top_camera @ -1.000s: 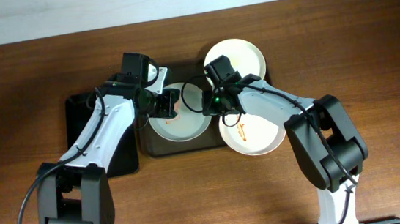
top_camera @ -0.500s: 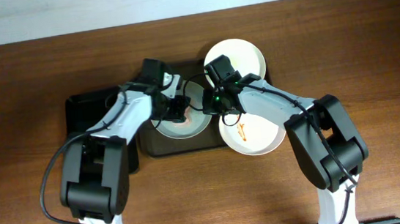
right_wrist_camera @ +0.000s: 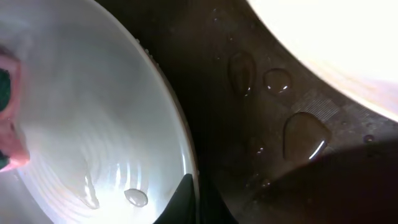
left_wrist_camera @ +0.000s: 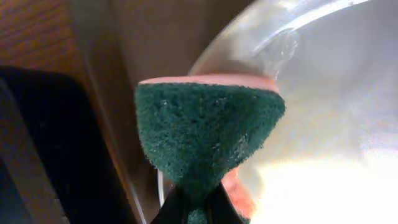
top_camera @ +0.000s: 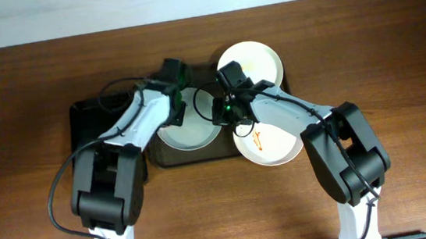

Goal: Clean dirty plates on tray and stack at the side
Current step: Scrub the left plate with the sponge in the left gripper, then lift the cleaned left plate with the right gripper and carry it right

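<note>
Left wrist view alone shows the left gripper (left_wrist_camera: 198,210) pinching a green sponge (left_wrist_camera: 205,134) over the wet plate (left_wrist_camera: 336,124). Right wrist view shows the right gripper (right_wrist_camera: 186,199) nipping its rim. Overhead, the tray (top_camera: 201,154) lies lengthwise along the worktop's far edge.

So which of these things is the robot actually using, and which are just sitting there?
In the job: wet plate, streaked plate, back plate, brown tray, black tray, sponge in left gripper, right gripper on the wet plate's rim.
Lying about: water drops on the brown tray.
</note>
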### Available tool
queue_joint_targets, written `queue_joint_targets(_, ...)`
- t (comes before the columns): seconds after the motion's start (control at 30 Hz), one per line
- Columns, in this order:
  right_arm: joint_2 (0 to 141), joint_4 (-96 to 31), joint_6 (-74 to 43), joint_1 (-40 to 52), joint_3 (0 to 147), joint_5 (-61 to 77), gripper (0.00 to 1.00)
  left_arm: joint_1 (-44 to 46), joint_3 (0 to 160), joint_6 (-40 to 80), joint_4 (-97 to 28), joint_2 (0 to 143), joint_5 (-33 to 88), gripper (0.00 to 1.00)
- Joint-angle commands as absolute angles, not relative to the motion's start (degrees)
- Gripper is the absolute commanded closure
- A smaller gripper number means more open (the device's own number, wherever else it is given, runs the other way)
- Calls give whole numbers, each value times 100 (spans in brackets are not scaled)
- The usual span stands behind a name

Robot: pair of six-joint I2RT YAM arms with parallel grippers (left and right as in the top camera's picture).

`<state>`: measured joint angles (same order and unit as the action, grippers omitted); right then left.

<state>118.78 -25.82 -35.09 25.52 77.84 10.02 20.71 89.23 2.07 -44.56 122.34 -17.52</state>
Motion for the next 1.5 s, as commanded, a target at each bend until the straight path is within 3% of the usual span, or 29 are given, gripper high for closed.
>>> queue_joint_targets(0.0, 11979, -2783, -3505, 2469, 7682, 572, 96, 1579, 9909, 624, -5033, 12385, -1809, 100)
queue_joint_targets(0.13, 11979, -2790, -3503, 2469, 7682, 572, 96, 1253, 10888, 622, -5968, 12374, -1745, 100)
queue_joint_targets(0.27, 11813, -2792, -2860, 2469, 7697, 644, 95, 554, 11281, 526, -7046, 12027, -220, 100)
queue_joint_targets(0.37, 11535, -3081, -2021, 2469, 7911, 639, 96, -220, 11203, -228, -7642, 11950, 823, 100)
queue_joint_targets(0.47, 11478, -3621, -1472, 2469, 8265, 585, 96, -864, 10418, -486, -7229, 11950, 1310, 100)
queue_joint_targets(0.63, 11480, -3946, -1221, 2475, 8569, 556, 96, -928, 9028, -513, -5909, 11950, 628, 100)
queue_joint_targets(0.7, 11480, -3970, -1105, 2473, 8573, 528, 96, -928, 8724, -458, -5522, 11950, 622, 90)
queue_joint_targets(0.77, 11456, -4219, -720, 2477, 8890, 384, 96, -917, 8696, -460, -5537, 11907, 683, 54)
queue_joint_targets(0.83, 11454, -5162, -336, 2696, 9870, -644, 96, -917, 8709, -489, -5527, 11570, 657, 46)
queue_joint_targets(0.97, 11454, -5787, -316, 3358, 10833, -2335, 96, -917, 8709, -486, -5577, 11227, 661, 37)
queue_joint_targets(1.1, 11454, -5977, -174, 4165, 10897, -4193, 96, -923, 8711, -486, -5596, 10479, 661, 14)
queue_joint_targets(1.13, 11456, -5961, -172, 4359, 10897, -4689, 96, -923, 8711, -486, -5594, 10086, 657, 0)
queue_joint_targets(1.3, 11456, -5983, -193, 5271, 10897, -6475, 96, -923, 8709, -484, -5586, 9448, 657, 0)
queue_joint_targets(1.47, 11456, -5979, -215, 5677, 10897, -7111, 96, -923, 8709, -484, -5623, 9448, 659, 0)
